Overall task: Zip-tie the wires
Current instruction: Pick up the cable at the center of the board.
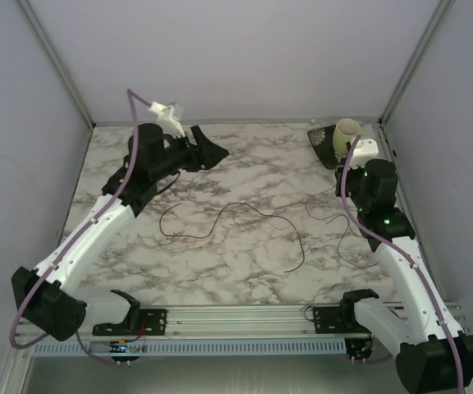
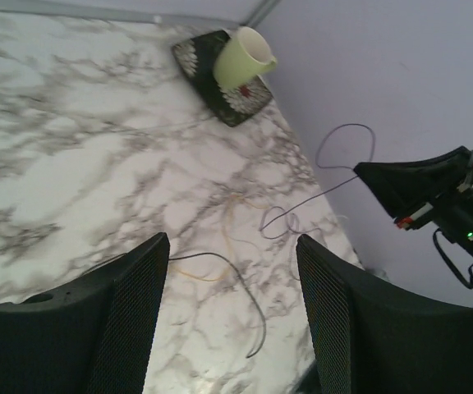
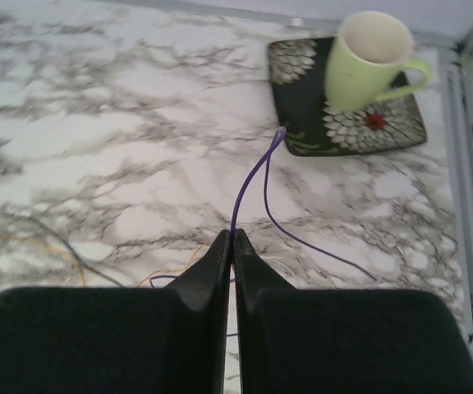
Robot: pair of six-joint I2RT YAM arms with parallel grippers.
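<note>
Right gripper [image 3: 232,234] pinches one purple wire [image 3: 247,185] at its very tips, left gripper [image 2: 232,242] open and empty; strand likely slips on any tug, other wires [image 1: 236,205] lie apart.

A: The tabletop [image 1: 220,275]?
B: Smooth, marble-patterned, faintly shiny.
A: The far-right mug [image 3: 368,66]?
B: Glossy, ceramic-looking; its dark plate [image 3: 300,107] glossy too. The fingers [image 2: 130,312] of the left gripper [image 2: 232,240] look matt black, finely ribbed plastic.

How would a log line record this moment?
left jaws: open, empty | right jaws: shut on purple wire | other wires: loose on table
</note>
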